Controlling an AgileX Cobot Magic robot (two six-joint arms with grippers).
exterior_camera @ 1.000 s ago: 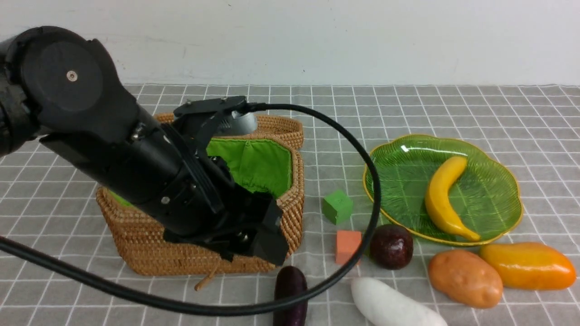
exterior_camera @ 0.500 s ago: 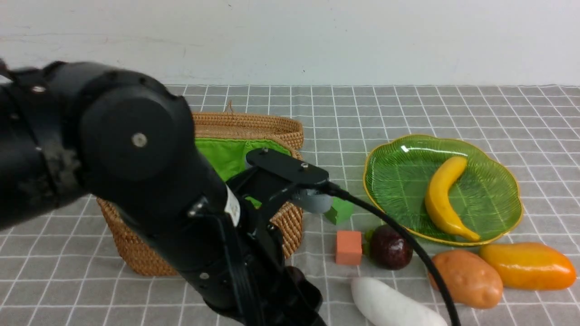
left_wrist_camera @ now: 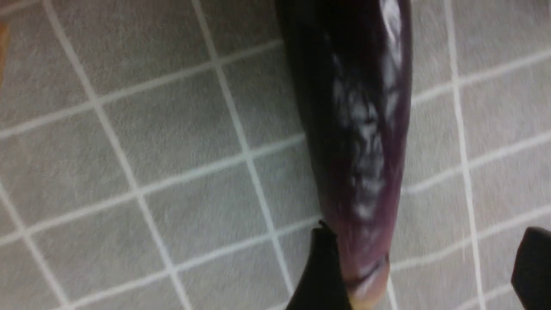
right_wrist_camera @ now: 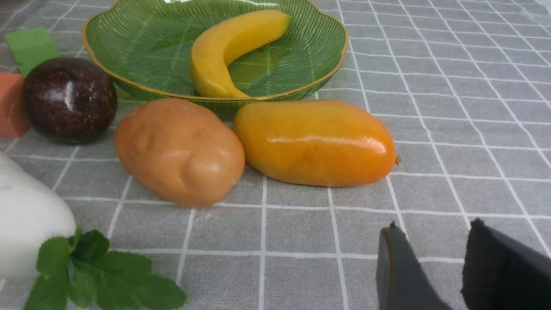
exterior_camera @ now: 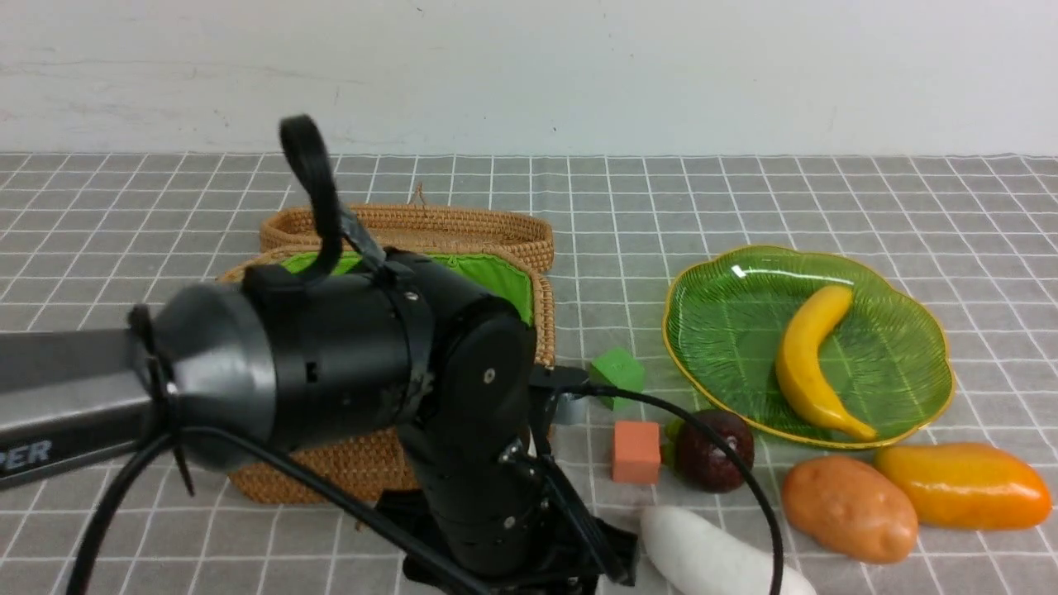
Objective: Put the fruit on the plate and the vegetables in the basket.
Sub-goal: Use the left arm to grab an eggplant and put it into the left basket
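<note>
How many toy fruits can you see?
3. The curved yellow banana lies on the green glass plate; the round dark-purple mangosteen sits beside the small orange cube; the oblong orange-yellow mango lies beside the orange-brown potato. The arm hides part of the tan woven basket.

You are seeing your left arm showing a fat black barrel-shaped joint, with a rounded grey cap closing off its end. A flat silver-grey link is carrying white letters, cut off at the frame edge and reading "PER". A small silver screw is glinting at the centre of a round black disc. Thick black cables are looping over and around the housing. Your left gripper is showing plain black fingers. Your right gripper is showing dark fingers, one with a thin brownish edge.
</note>
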